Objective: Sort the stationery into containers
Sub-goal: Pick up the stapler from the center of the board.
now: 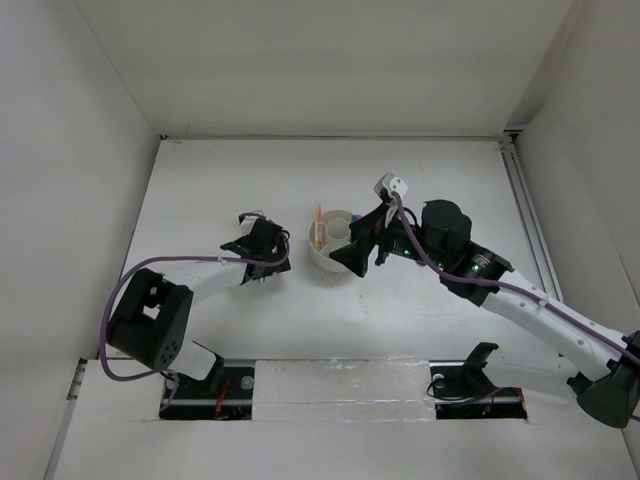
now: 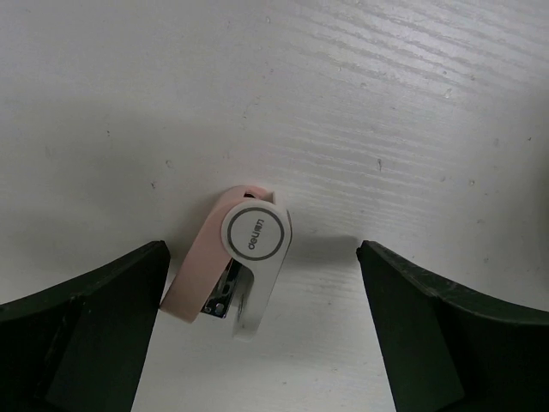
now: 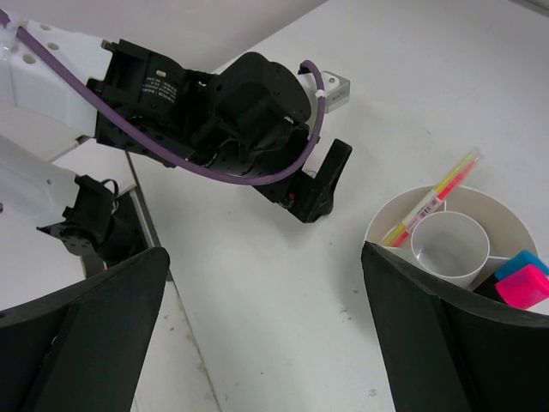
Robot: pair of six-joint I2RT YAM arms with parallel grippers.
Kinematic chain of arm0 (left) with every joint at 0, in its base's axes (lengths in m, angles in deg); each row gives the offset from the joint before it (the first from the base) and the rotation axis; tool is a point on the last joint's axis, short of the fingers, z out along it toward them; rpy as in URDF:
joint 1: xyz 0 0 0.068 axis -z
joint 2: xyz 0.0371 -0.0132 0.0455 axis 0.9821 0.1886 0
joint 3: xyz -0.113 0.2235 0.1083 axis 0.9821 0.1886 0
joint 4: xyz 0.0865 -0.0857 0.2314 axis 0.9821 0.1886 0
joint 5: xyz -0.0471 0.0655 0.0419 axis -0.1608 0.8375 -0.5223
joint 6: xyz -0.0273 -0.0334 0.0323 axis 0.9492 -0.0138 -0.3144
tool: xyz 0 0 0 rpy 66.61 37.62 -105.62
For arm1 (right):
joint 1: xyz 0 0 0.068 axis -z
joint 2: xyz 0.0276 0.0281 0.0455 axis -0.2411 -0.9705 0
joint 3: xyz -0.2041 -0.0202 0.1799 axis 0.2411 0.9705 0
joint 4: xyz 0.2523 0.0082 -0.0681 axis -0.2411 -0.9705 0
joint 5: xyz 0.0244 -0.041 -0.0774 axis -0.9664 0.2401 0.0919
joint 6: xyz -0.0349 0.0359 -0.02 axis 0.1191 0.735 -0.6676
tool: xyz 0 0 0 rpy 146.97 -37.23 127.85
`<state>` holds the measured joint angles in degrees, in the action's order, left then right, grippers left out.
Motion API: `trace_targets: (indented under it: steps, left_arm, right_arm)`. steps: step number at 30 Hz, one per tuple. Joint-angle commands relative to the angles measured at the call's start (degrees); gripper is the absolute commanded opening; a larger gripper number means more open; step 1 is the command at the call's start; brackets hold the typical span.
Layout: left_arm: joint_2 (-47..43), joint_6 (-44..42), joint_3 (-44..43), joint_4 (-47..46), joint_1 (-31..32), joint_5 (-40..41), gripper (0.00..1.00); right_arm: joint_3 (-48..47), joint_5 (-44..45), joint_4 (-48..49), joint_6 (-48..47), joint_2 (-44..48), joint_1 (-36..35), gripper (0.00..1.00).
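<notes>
Hovering low over the white counter [image 2: 386, 103], the left end effector [image 2: 262, 257] is spread wide and holds nothing. The small pink-and-white plastic stapler [image 2: 230, 257] lies flat between its fingers and touches neither. It lies slanted to them, so I think closing may spin it or push it away instead of pinching it. The right end effector [image 3: 264, 257], also open and empty, hangs well above the level of the round white plastic organizer [image 1: 320, 258].

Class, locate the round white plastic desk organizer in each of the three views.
Top external: round white plastic desk organizer mid-frame.
Left wrist: not in it.
Right wrist: organizer lower right.
Shared landmark: thin yellow and pink pens in its outer ring.
</notes>
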<state>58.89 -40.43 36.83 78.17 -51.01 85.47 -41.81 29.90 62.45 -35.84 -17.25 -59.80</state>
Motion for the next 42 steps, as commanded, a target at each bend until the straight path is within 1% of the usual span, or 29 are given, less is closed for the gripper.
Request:
trace_targets:
  steps: [1, 3, 4, 5, 6, 7, 8, 14, 18, 21, 24, 26, 28, 29, 31, 33, 35, 37, 38, 39, 41, 42]
  left_arm:
    - [1.00, 2.70, -0.71, 1.71, 1.84, -1.64, 0.89]
    - [1.53, 3.42, -0.71, 2.59, 1.85, -1.02, 0.85]
    - [2.05, 3.94, -0.71, 2.59, 1.85, -1.02, 0.71]
    - [2.05, 4.46, -0.71, 3.28, 1.85, -1.02, 0.67]
    - [2.06, 5.08, -0.71, 3.81, 1.85, -1.02, 0.67]
    - [2.06, 5.09, -0.71, 3.82, 1.85, -1.02, 0.64]
    - [2.06, 5.09, -0.18, 3.82, 1.85, -1.02, 0.58]
    - [2.06, 6.32, 0.96, 3.82, 1.85, -2.07, 0.58]
    - [0.22, 7.98, 2.10, 4.34, 2.37, -3.12, 0.49]
    - [-1.46, 9.74, 3.50, 4.35, 3.69, -3.13, 0.47]
    - [-2.16, 10.36, 4.65, 4.35, 3.70, -3.65, 0.39]
    - [-2.16, 10.89, 5.18, 4.35, 3.70, -3.66, 0.31]
    - [-2.16, 10.89, 5.18, 4.35, 3.70, -4.18, 0.27]
    - [-1.64, 10.89, 5.18, 4.35, 3.70, -4.18, 0.14]
    - [-1.64, 10.89, 5.18, 4.35, 3.70, -4.18, 0.00]
    - [-2.16, 10.89, 5.18, 3.65, 3.70, -4.18, 0.00]
    - [-4.00, 9.05, 5.18, 2.42, 5.62, -3.49, 0.00]
    - [-9.61, 8.34, 5.18, -0.29, 8.25, -1.82, 0.00]
    - [-11.98, 6.42, 5.18, -1.79, 10.27, -0.68, 0.00]
    - [-16.53, 5.36, 5.18, -3.55, 14.90, 2.20, 0.00]
    - [-20.16, 2.55, 5.18, -9.17, 18.88, 4.51, 0.00]
    - [-21.49, -1.47, 5.18, -11.19, 20.73, 6.69, 0.00]
  right_arm:
    - [0.22, -0.19, 2.96, -0.17, 1.14, -0.47, 1.00]
    - [0.22, -0.19, 2.96, -0.17, 1.14, -0.47, 1.00]
    - [0.22, -0.19, 2.96, -0.17, 0.53, -0.47, 1.00]
    - [0.22, -0.19, 2.96, -0.17, 0.53, -0.47, 1.00]
    - [0.22, -0.19, 2.96, -0.17, 0.53, -0.47, 1.00]
    - [0.22, -0.19, 2.96, -0.17, 0.01, -0.47, 1.00]
    - [-0.30, -0.19, 2.96, -0.17, 0.00, -0.47, 1.00]
    - [-0.30, -0.19, 2.96, -0.17, -1.14, -0.47, 1.00]
    - [-0.83, -0.19, 2.96, -0.17, -1.76, -0.47, 1.00]
    - [-0.83, -0.72, 2.96, -0.17, -2.29, -0.47, 1.00]
    - [-1.36, -0.72, 2.96, -0.17, -2.81, -0.47, 1.00]
    - [-1.36, -0.72, 2.96, -0.17, -2.81, -0.47, 1.00]
    - [-1.36, -0.72, 2.96, -0.17, -2.81, -0.47, 1.00]
    - [-1.36, -0.72, 2.96, -0.17, -2.81, -0.47, 1.00]
    - [-1.36, -0.72, 2.96, -0.17, -2.81, -0.47, 1.00]
    - [-1.36, 0.24, 2.96, 0.44, -3.33, 0.05, 1.00]
    - [-1.36, 0.25, 2.96, 1.92, -3.34, 1.28, 1.00]
    - [-1.36, -1.77, 2.96, 3.08, -3.34, 3.82, 1.00]
    - [-0.75, -1.78, 3.57, 3.78, -3.34, 4.53, 1.00]
    - [-0.74, -2.39, 4.27, 5.18, -2.82, 5.23, 1.00]
    - [-0.22, -2.39, 4.80, 6.42, -2.20, 6.46, 1.00]
    - [-0.22, -2.39, 4.80, 6.94, -1.68, 6.47, 1.00]
